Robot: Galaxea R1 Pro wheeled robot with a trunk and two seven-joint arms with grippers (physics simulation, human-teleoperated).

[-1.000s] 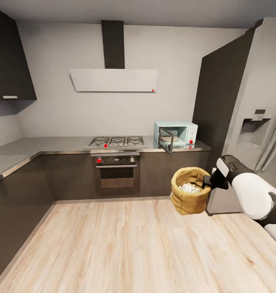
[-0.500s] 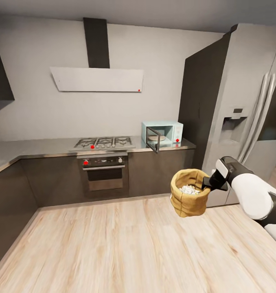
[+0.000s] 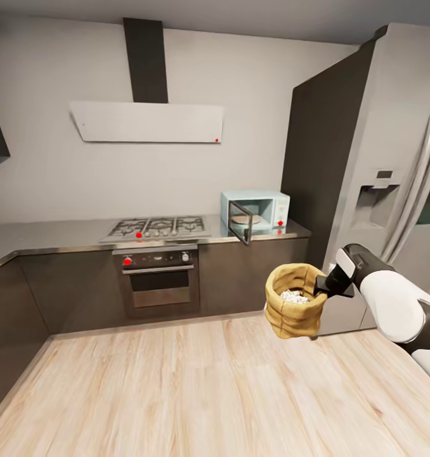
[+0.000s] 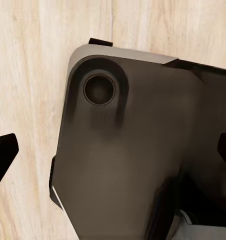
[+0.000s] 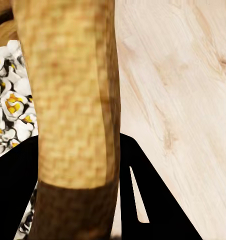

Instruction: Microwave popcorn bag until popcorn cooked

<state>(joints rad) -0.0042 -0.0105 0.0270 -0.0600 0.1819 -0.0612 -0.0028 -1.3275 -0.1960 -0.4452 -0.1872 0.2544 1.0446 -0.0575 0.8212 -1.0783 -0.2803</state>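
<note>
Kitchen floor (image 3: 177, 387) below, right claw (image 3: 324, 287) pinching popcorn bag (image 3: 293, 310) rim, microwave (image 3: 255, 215) door ajar, left claw spread wide

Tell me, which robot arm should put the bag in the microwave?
The right one, probably. Its gripper already holds the bag by the rim, popcorn inside, and the microwave door stands open ahead. The left gripper is empty, pointing down over the robot's base.

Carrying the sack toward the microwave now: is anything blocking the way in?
Nothing visible blocks it. The tan burlap popcorn bag hangs from the right end effector over open wooden floor. The mint-blue microwave stands on the grey steel countertop, door swung open.
</note>
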